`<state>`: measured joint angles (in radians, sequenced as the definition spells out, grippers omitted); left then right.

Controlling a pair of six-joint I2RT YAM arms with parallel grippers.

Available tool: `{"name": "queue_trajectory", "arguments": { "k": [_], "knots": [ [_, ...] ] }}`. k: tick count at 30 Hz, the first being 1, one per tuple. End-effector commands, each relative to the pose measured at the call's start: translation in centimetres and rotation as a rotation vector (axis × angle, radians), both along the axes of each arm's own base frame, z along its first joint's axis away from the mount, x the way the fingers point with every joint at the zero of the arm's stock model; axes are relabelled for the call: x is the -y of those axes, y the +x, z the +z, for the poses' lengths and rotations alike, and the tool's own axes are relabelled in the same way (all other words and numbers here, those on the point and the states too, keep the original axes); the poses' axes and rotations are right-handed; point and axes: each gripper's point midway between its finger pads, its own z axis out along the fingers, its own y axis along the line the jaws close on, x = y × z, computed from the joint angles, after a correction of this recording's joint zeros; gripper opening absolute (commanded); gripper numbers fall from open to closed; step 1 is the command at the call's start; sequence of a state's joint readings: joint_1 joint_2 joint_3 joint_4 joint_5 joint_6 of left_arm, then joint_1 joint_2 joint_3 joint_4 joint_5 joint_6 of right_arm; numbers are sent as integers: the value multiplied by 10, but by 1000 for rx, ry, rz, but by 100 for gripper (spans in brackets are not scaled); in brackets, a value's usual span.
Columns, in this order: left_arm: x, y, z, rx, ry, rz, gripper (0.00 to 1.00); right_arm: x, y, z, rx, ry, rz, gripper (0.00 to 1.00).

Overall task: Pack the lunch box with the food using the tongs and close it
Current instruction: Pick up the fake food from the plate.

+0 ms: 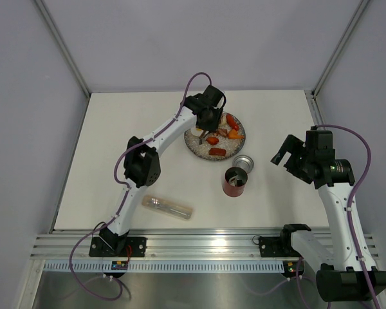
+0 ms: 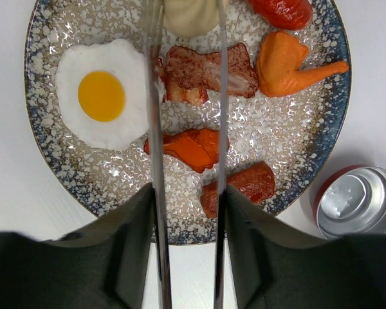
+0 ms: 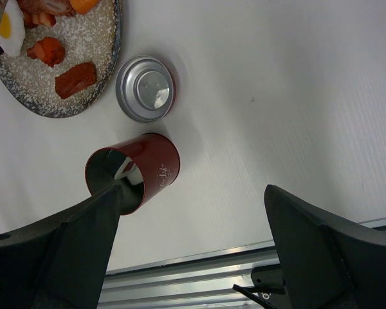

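Observation:
My left gripper is shut on the silver tongs, and their two arms run between its fingers out over the speckled plate. The arms flank an orange-red food piece. Around it lie a fried egg, a red-brown sausage, an orange shrimp and a pale ball. The red lunch box stands open in front of the plate. Its lid lies metal side up beside it. My right gripper hangs open to the jar's right.
A clear plastic case lies near the front of the table, left of the jar. An aluminium rail runs along the near edge. Walls stand close on the left, the back and the right.

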<state>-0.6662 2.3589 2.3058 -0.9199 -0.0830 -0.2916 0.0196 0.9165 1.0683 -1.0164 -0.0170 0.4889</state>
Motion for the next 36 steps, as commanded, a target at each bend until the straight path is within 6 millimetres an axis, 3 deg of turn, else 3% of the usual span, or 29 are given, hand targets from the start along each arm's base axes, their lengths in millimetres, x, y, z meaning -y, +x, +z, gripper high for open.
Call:
{"name": "queue_trajectory", "arguments": {
  "k": [1, 4, 7, 13, 18, 20, 21, 23, 25, 29, 31, 33, 34, 36],
  "knots": [
    [8, 11, 16, 48, -43, -6, 40, 1, 2, 9, 31, -13, 7, 99],
    [5, 11, 19, 52, -34, -5, 26, 1, 3, 10, 34, -11, 3, 100],
    [2, 9, 19, 56, -22, -5, 20, 1, 2, 10, 32, -11, 3, 99],
    [-8, 9, 41, 106, -11, 6, 0, 1, 1, 9, 30, -8, 4, 99],
    [-20, 6, 83, 186, -15, 10, 0, 0, 0, 9, 32, -3, 3, 100],
    [-26, 3, 90, 198, -7, 17, 0, 0, 0, 9, 32, -2, 1, 100],
    [-29, -1, 105, 221, -24, 18, 0, 0, 0, 8, 32, -1, 3, 100],
    [-32, -6, 109, 227, -31, 19, 0, -2, -1, 8, 32, 6, 6, 99],
    [-36, -13, 125, 246, -55, 17, 0, -2, -1, 7, 32, 7, 6, 99],
    [-39, -37, 130, 223, -74, -18, 0, -2, -1, 7, 34, 9, 2, 99],
    [-38, -55, 146, 244, -89, -48, 0, -2, 0, 5, 31, 10, 2, 100],
    [-35, -76, 145, 235, -70, -92, 0, -2, 0, 3, 28, 8, 2, 100],
    [-40, -86, 157, 261, -68, -94, 0, -2, -1, 3, 28, 8, 2, 99],
    [-38, -111, 155, 247, -44, -147, 0, -3, -2, 5, 28, 15, 11, 99]
  ]
}}
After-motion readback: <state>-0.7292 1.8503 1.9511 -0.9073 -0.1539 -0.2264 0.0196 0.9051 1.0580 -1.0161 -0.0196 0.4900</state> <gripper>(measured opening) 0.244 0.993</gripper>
